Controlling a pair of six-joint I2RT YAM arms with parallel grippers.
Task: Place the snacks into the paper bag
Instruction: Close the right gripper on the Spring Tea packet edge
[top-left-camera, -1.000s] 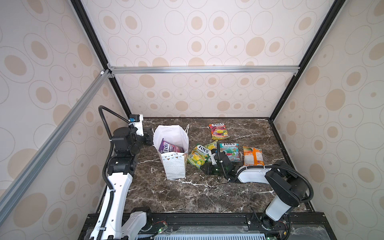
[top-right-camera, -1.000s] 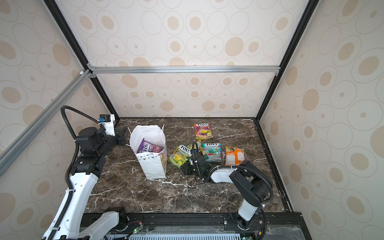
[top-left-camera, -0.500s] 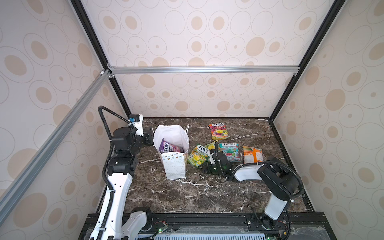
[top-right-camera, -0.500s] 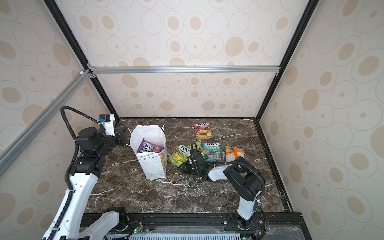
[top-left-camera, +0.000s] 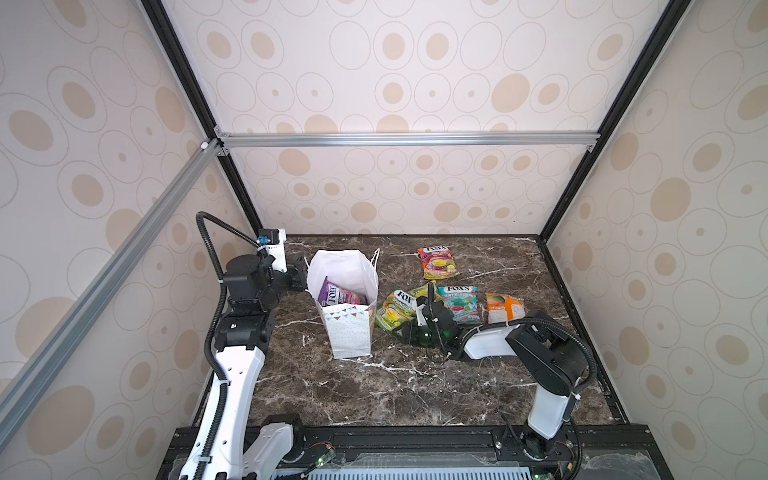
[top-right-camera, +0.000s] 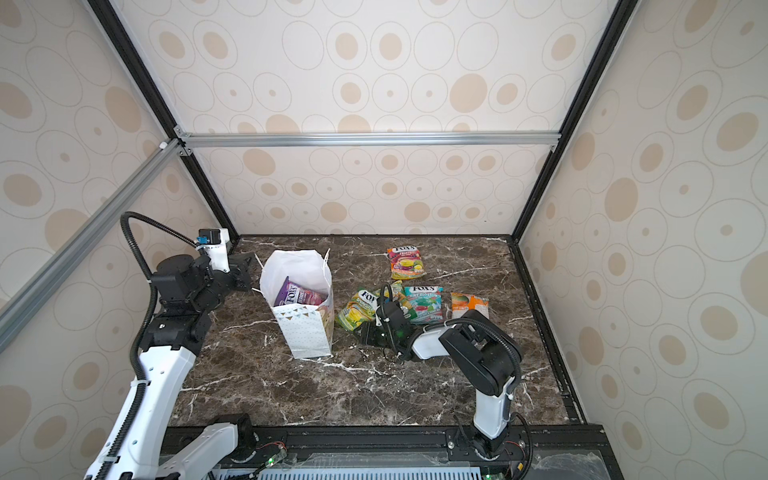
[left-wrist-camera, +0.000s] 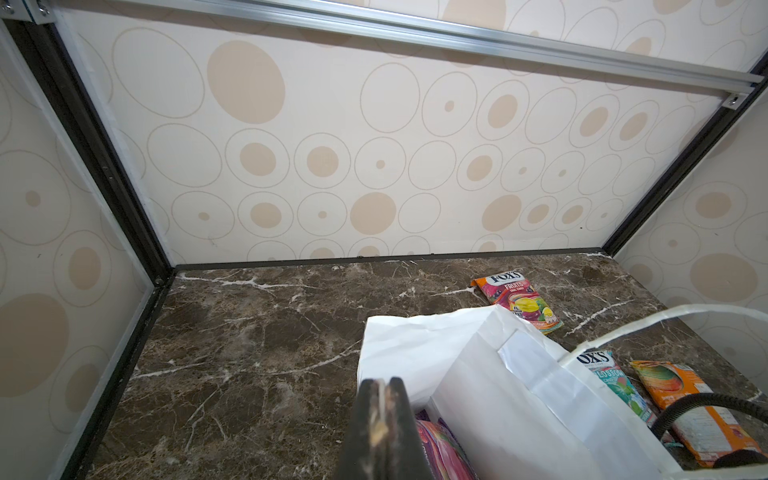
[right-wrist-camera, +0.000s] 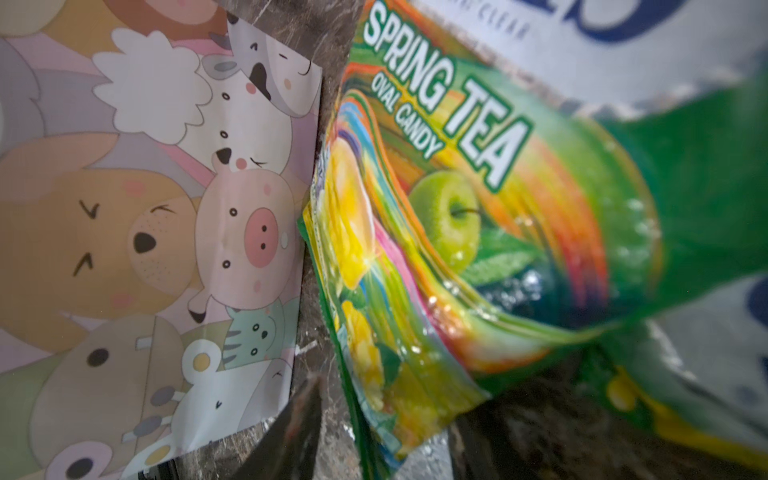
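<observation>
1. While my left gripper waits at 9 o'clock of the paper bag, its jaws are pressed fully together right at the bag's rim. If a bit of paper is pinched between them, I cannot tell.
2. The bag stands upright and open on the marble table, at about 9 o'clock from the table's middle in both top views. A purple pouch leans inside it.
3. My right gripper is low over the table at 3 o'clock of the bag, with its tips at the near edge of the yellow-green pouch.
4. In the right wrist view two dark fingers show, one on each side of this pouch's corner, and the bag's animal-printed side is just beyond. Whether my right jaws grip the pouch or only stand around it I cannot tell.
5. At 3 o'clock of the yellow-green pouch lies the teal pouch, and just beside that one, again at 3 o'clock, lies the orange pouch.
6. The orange-pink pouch lies apart, at about 11 o'clock of the teal one.
</observation>
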